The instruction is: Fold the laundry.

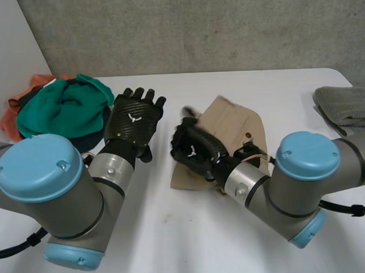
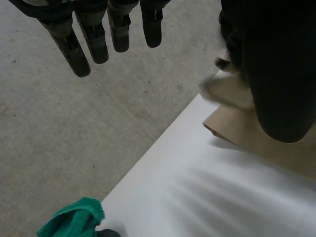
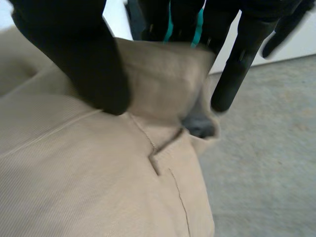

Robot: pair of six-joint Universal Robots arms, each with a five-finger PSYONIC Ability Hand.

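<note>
The right hand (image 1: 195,150) pinches an edge of the tan cloth (image 1: 236,119) between thumb and fingers, and the left hand (image 1: 133,120) hangs just beside those fingers, straight and empty.

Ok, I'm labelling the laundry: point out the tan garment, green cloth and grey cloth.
tan garment (image 1: 239,124), head view, its flat bare part.
green cloth (image 1: 61,108), head view, its bunched middle.
grey cloth (image 1: 348,107), head view, its top surface.
</note>
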